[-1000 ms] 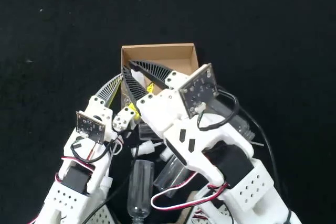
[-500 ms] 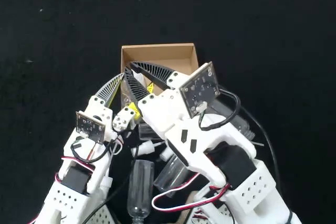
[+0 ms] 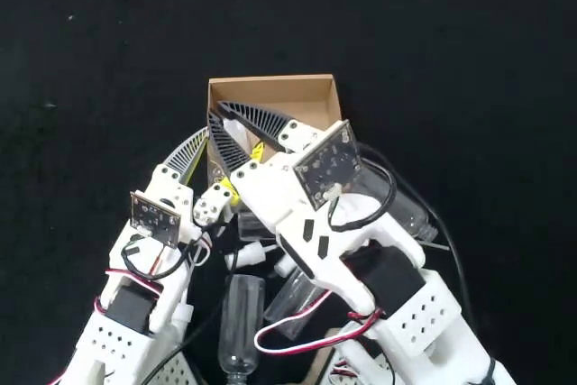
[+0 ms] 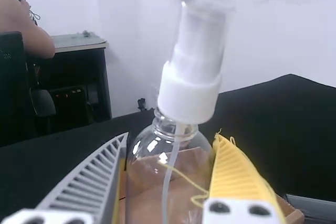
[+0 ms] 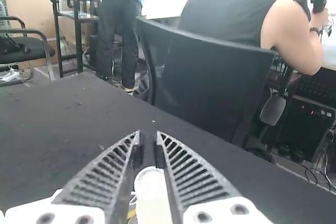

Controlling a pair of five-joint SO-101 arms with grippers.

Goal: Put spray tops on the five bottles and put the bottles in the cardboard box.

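Nearest, behind both grippers and between the two arm bases, a loose clear plastic bottle (image 3: 242, 317) lies on the black table (image 3: 487, 87), with a second loose bottle (image 3: 290, 297) beside it. Farther out, the left gripper (image 4: 170, 142), with one grey ribbed finger and one yellow, is clamped on the shoulders of the held clear plastic bottle (image 4: 157, 156). Above it, the right gripper (image 5: 147, 136) has its black ribbed fingers pinched almost together on the white plastic spray top (image 4: 191, 85) sitting on that bottle's neck. Beneath both sets of fingertips sits the open brown cardboard box (image 3: 270, 79).
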